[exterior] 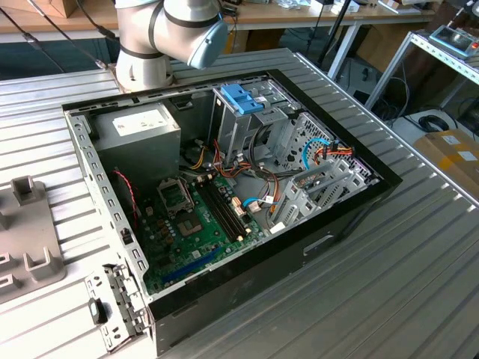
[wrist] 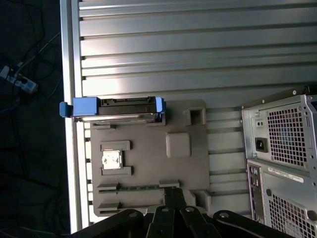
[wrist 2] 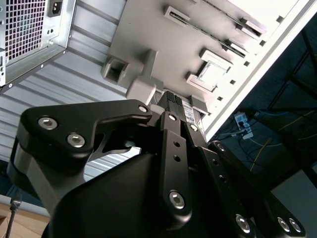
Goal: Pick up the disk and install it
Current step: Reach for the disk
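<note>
Disk point(wrist: 116, 108) rests at grey fixture point(wrist: 148, 163) edge, tool point(wrist: 172, 191) pressed together, well apart.

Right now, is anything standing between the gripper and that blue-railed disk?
Nothing visible blocks it. In the first wrist view the disk stands on edge on the grey holder plate, across it from the gripper; between them lie only a low square block and a small chip.

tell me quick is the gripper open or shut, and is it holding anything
gripper: closed, holding nothing. The disk sits at the edge of the grey fixture, apart from it.
</note>
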### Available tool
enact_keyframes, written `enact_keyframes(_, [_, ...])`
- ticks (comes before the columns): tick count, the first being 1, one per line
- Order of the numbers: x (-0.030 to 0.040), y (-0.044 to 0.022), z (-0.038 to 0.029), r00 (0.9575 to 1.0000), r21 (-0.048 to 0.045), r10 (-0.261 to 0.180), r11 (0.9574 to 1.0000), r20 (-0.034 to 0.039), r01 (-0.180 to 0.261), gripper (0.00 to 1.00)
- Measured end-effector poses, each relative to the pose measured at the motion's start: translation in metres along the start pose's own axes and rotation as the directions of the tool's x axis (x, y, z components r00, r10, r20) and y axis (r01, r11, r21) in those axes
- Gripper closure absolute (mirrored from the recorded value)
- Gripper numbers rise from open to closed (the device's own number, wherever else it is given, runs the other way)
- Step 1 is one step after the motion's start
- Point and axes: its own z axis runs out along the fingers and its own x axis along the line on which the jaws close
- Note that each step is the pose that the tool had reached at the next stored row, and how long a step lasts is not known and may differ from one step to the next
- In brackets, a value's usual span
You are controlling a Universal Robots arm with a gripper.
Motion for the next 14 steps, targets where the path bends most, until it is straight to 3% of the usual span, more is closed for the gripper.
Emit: enact_keyframes(14, [0.0047, -0.0004, 0.0002, 1.0, 0.0, 0.0, 1.0, 0.0, 0.0, 0.9])
